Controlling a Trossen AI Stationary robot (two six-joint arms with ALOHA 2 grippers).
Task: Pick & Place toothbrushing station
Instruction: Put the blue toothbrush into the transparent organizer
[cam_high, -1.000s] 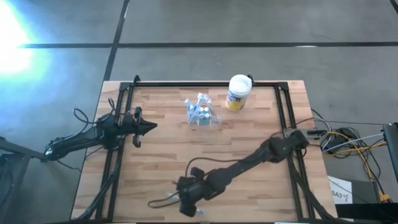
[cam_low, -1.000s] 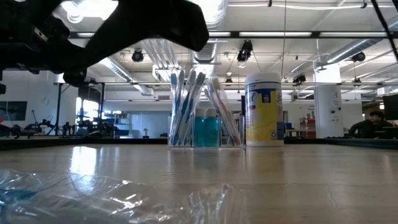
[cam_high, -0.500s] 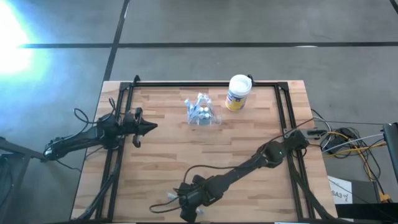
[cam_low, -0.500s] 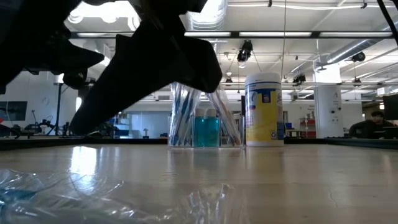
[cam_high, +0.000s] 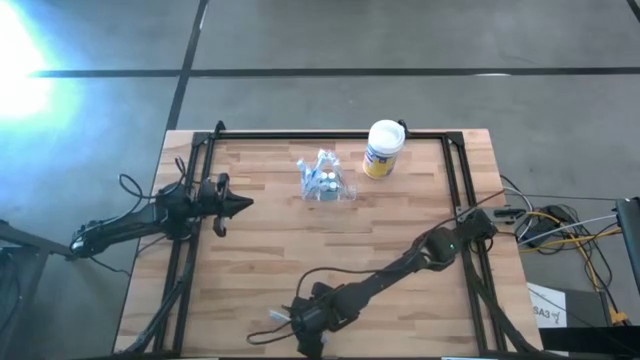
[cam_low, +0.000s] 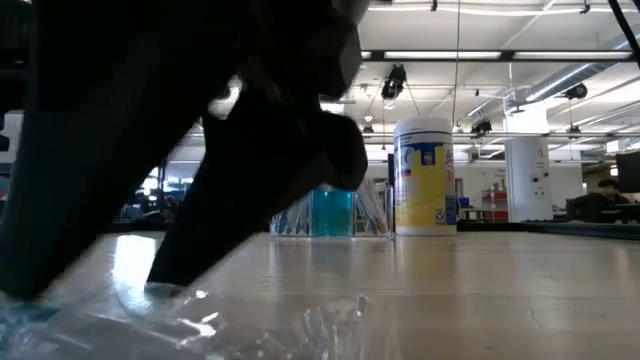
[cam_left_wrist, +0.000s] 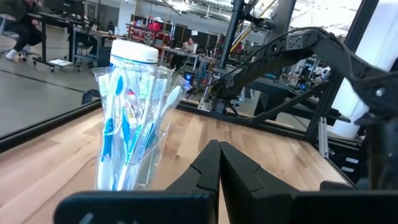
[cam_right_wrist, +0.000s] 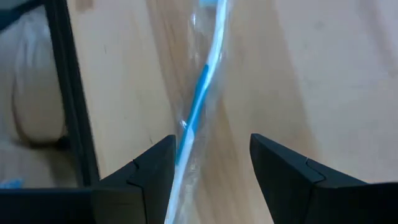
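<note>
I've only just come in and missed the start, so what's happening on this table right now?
The right gripper is down at the near edge of the table, jaws open on either side of a wrapped toothbrush lying flat on the wood; it is not gripped yet. The clear toothbrushing station, already holding brushes, stands toward the far side next to a white-lidded canister. The left gripper waits shut at the left side, pointing toward the station.

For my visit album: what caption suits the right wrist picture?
The open right gripper poised over a wrapped blue-and-white toothbrush lying on the wooden table.
</note>
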